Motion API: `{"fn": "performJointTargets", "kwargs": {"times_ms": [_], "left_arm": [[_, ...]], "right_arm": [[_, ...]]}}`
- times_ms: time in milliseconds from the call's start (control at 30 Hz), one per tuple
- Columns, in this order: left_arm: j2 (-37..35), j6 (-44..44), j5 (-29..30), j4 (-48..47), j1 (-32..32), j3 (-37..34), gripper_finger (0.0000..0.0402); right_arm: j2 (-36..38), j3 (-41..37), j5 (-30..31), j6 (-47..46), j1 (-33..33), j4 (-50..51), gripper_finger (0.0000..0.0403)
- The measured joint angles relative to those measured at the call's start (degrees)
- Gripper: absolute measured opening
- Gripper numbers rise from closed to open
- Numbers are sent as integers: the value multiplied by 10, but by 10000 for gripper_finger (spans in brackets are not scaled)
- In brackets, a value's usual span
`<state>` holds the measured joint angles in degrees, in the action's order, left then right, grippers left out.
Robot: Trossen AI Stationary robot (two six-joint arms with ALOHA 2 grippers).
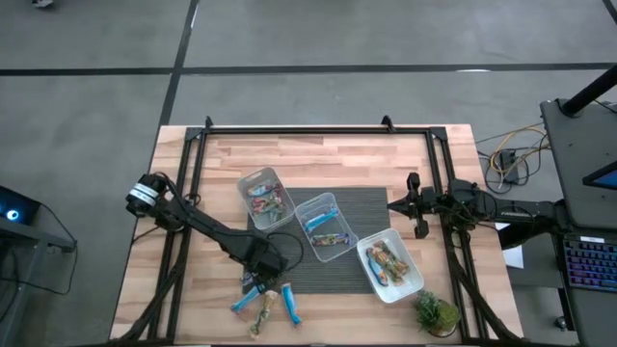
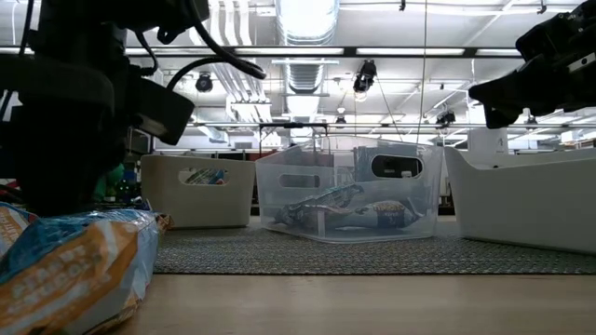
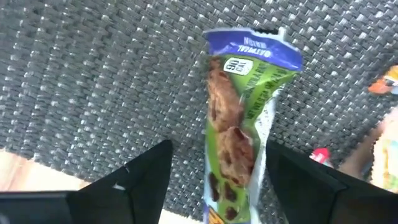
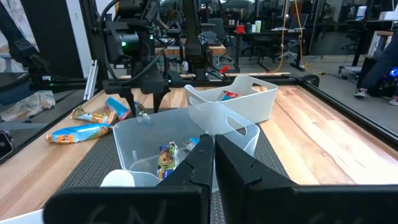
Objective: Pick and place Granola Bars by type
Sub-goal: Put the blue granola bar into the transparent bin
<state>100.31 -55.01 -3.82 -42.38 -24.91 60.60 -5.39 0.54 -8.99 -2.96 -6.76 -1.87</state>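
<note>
A dark woven mat [image 1: 352, 231] is laid mid-table on the pale wooden tabletop [image 1: 318, 149]. Three rectangular plastic tubs [image 1: 325, 226] are set on it in a diagonal row, wrapped granola bars [image 1: 322, 222] inside each. More bars are scattered near the mat's near-left corner.

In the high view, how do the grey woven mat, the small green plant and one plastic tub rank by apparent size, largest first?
1. Grey woven mat.
2. Plastic tub, the one nearest the plant.
3. Small green plant.
</note>
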Motion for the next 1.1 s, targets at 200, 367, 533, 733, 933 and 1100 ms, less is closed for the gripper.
{"fn": "performJointTargets", "kwargs": {"times_ms": [200,367,533,733,933,1100], "left_arm": [[0,1,-16,13,0,6,241],[0,1,-15,23,0,6,241],[0,1,-14,23,0,4,240],[0,4,-17,23,0,4,205],[0,9,-28,23,0,3,141],[1,9,-28,24,0,3,100]], "right_arm": [[0,0,0,0,0,0,9],[0,0,0,0,0,0,8],[0,0,0,0,0,0,8],[0,0,0,0,0,0,9],[0,0,0,0,0,0,8],[0,0,0,0,0,0,8]]}}
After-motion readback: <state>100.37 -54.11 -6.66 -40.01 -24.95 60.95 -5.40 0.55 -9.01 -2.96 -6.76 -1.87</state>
